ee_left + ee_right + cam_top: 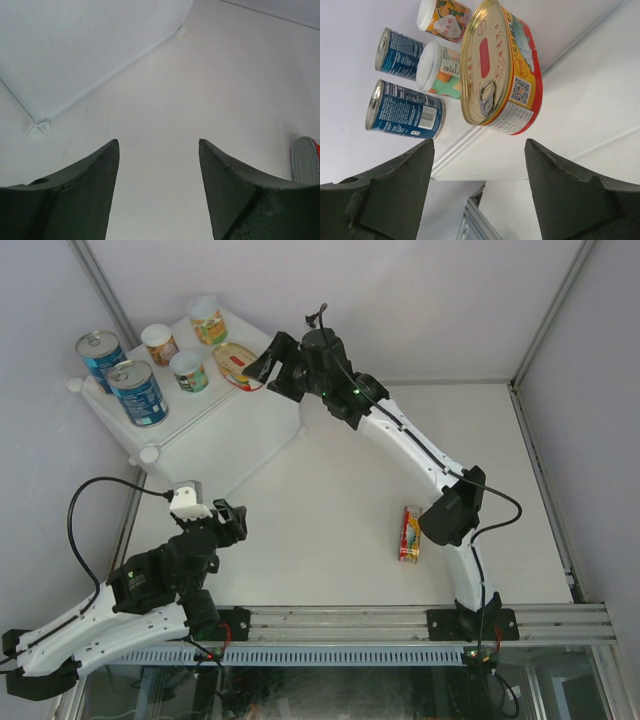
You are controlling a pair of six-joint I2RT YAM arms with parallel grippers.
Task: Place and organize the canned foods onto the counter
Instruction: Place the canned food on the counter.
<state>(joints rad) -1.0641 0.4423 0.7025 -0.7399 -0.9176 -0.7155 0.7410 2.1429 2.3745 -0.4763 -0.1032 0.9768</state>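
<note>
The counter (190,412) stands at the far left, and six canned foods rest on its top. They are two tall blue cans (100,355) (138,390), three small round cans (159,342) (208,319) (189,370) and an oval red-and-yellow tin (235,364). My right gripper (256,368) hovers open just short of that tin (495,65); nothing lies between its fingertips (479,142). A second oval tin (410,533) stands on edge on the table near the right arm. My left gripper (236,520) is open and empty (159,142) over bare table.
A round knob (39,129) marks the counter's lower corner ahead of my left gripper. The second tin shows at the right edge of the left wrist view (305,160). Enclosure walls stand close behind the counter. An aluminium rail (400,620) runs along the near edge.
</note>
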